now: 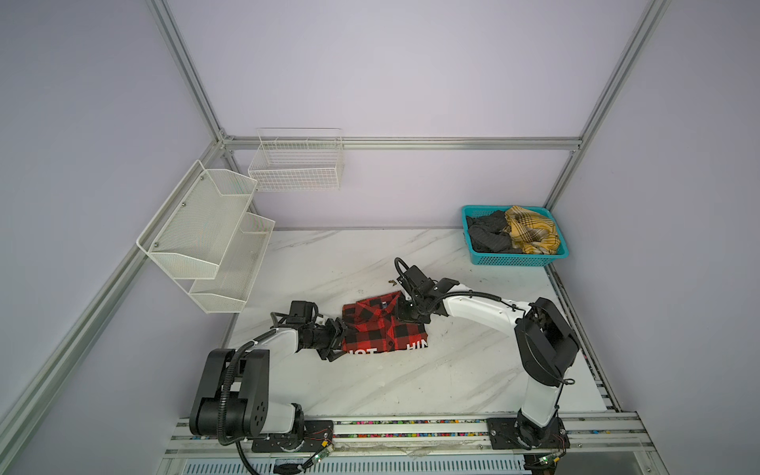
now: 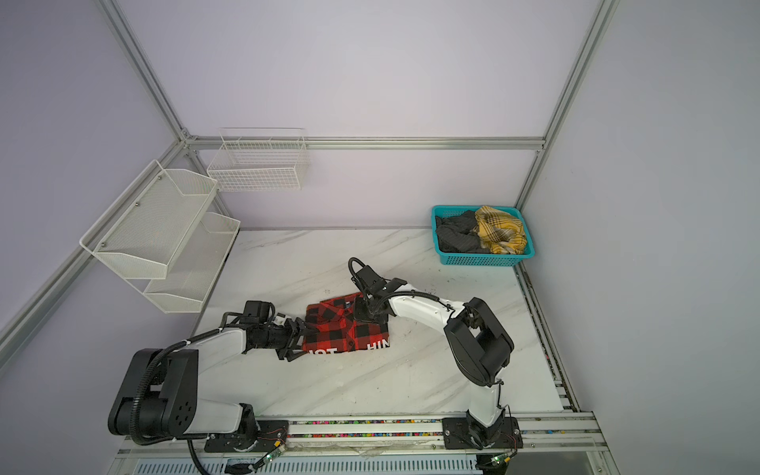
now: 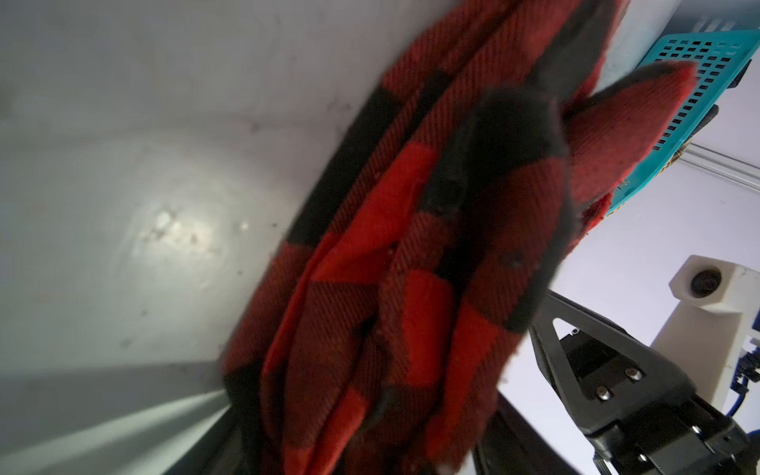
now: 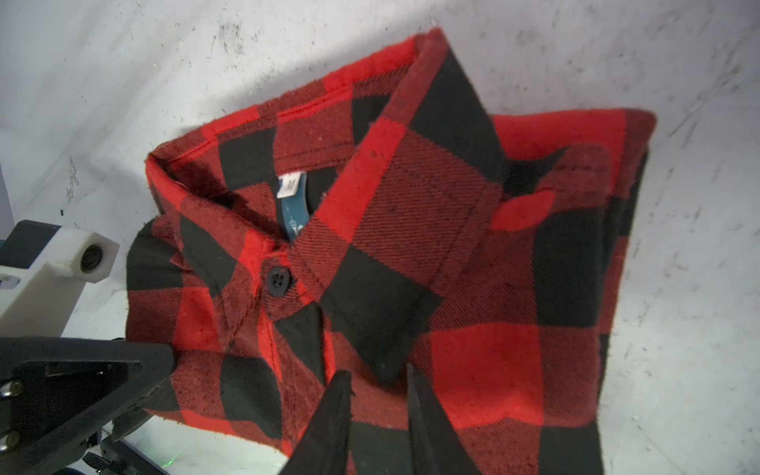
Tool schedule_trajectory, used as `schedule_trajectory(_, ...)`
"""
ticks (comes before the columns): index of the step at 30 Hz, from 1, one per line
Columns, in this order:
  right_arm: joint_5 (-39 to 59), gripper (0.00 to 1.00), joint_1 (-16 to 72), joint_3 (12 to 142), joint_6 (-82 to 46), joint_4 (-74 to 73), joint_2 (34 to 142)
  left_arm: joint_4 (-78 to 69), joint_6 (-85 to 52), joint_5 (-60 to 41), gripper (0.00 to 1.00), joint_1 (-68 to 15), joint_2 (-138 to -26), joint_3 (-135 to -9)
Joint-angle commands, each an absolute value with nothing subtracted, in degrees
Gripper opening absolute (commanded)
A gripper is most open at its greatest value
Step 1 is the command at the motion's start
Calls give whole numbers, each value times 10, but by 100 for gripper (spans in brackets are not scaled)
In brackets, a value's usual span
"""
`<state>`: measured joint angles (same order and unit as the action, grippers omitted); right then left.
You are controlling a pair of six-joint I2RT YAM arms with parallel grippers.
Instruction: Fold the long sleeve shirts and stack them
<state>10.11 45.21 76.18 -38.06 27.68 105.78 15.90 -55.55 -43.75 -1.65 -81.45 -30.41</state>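
we read white block letters [image 1: 416,346] on the near edge of the red-and-black check shirt [image 1: 370,327]: "hin" at its right corner in both top views [image 2: 377,344], and left of it a partly hidden group like "iot" [image 1: 364,352]. neck label [image 4: 293,197] blue and white, print unreadable.

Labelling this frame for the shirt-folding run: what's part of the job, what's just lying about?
Job: red-and-black check flannel shirt; left gripper at its edge; right gripper over its collar; probably yellow plaid garment and dark grey garment in teal plastic basket.
Lying about: white mesh two-tier shelf; white wire basket.
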Motion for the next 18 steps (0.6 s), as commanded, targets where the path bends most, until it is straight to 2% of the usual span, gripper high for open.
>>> schedule_trajectory(1,91,27,452,768,-383,287,1057,182,-548,-352,72,-20,-845,-305)
schedule_trajectory(18,75,27,452,749,-404,272,1047,213,-491,-370,68,13,-867,-319)
